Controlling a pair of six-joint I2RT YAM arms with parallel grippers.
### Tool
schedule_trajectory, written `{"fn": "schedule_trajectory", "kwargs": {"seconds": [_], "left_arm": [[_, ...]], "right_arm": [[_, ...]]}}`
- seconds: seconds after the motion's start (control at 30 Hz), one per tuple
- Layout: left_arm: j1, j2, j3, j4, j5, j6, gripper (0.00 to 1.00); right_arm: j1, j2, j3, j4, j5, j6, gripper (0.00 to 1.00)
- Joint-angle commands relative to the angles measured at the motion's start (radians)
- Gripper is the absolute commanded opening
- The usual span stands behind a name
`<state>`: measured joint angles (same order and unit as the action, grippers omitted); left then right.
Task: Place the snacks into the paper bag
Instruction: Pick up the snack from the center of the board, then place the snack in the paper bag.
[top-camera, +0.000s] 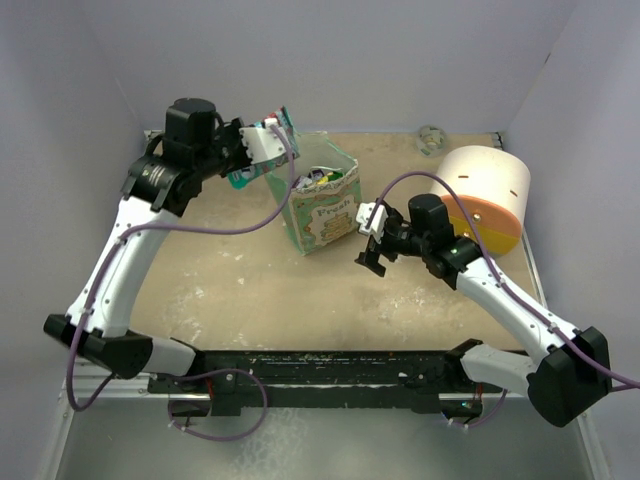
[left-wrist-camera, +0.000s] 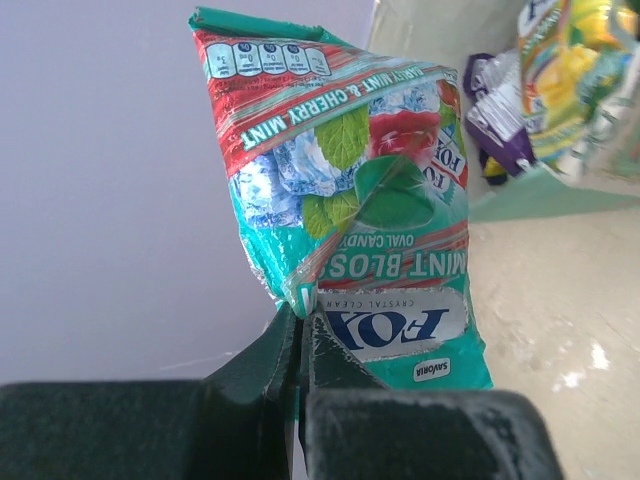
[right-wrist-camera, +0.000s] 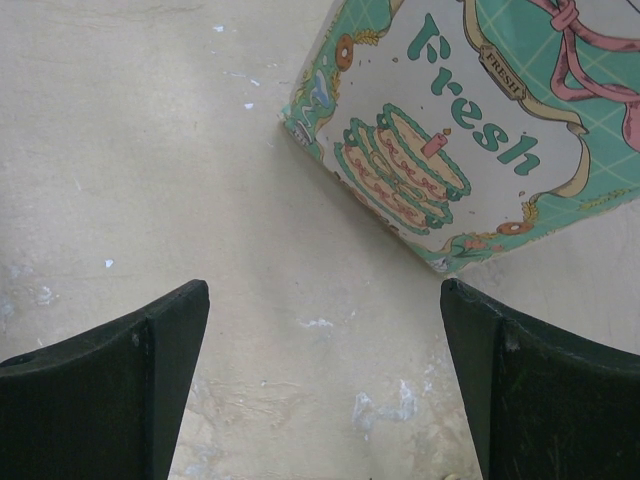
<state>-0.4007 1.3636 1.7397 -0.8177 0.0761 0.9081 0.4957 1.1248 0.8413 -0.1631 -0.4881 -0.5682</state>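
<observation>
Left wrist view shows the left end effector (left-wrist-camera: 300, 322) clenched on the lower edge of the teal-and-red packet (left-wrist-camera: 350, 200). The packet stands up above the jaws, a little crumpled. Just beyond it, at the right of that view, other snacks (left-wrist-camera: 565, 60) lie in the mouth of the paper bag (left-wrist-camera: 560, 195): yellow-green ones and a purple one.

From above, the held packet is in the air just beside the far-left rim of the bag, not yet over the opening. I see no packet lying loose on the table (top-camera: 230, 270), so I judge that this is the last one or nearly the last. What remains is to carry it over the mouth and let it go.

The right end effector (right-wrist-camera: 325, 385) has its jaws wide apart and grasps nothing. It hovers over bare table near the bag's near-right corner, close to it but apart.

The bag stands near the middle of the far edge. The left arm works close to the far-left corner and the wall (top-camera: 110, 60), so there is little room on that side. A large cylinder (top-camera: 485, 190) fills the far-right corner. Toward the near edge there is more open room.
</observation>
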Motion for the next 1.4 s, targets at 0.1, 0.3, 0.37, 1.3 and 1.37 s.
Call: {"fn": "schedule_trajectory", "kwargs": {"seconds": [0.1, 0.3, 0.37, 1.3, 1.37], "left_arm": [[-0.009, 0.144, 0.181, 0.153, -0.004, 0.129, 0.0], [-0.048, 0.224, 0.198, 0.172, -0.023, 0.244, 0.0], [-0.064, 0.237, 0.188, 0.169, -0.047, 0.287, 0.0], [-0.174, 0.369, 0.097, 0.276, -0.066, 0.198, 0.0], [-0.174, 0.362, 0.082, 0.307, -0.068, 0.199, 0.0]], "right_arm": [[-0.028, -0.031, -0.013, 0.048, -0.001, 0.005, 1.0], [-0.038, -0.032, -0.017, 0.053, 0.001, 0.002, 1.0], [-0.039, -0.033, -0.019, 0.054, -0.001, 0.004, 1.0], [-0.041, -0.036, -0.027, 0.061, -0.013, 0.005, 1.0], [-0.042, -0.035, -0.027, 0.062, -0.013, 0.005, 1.0]]}}
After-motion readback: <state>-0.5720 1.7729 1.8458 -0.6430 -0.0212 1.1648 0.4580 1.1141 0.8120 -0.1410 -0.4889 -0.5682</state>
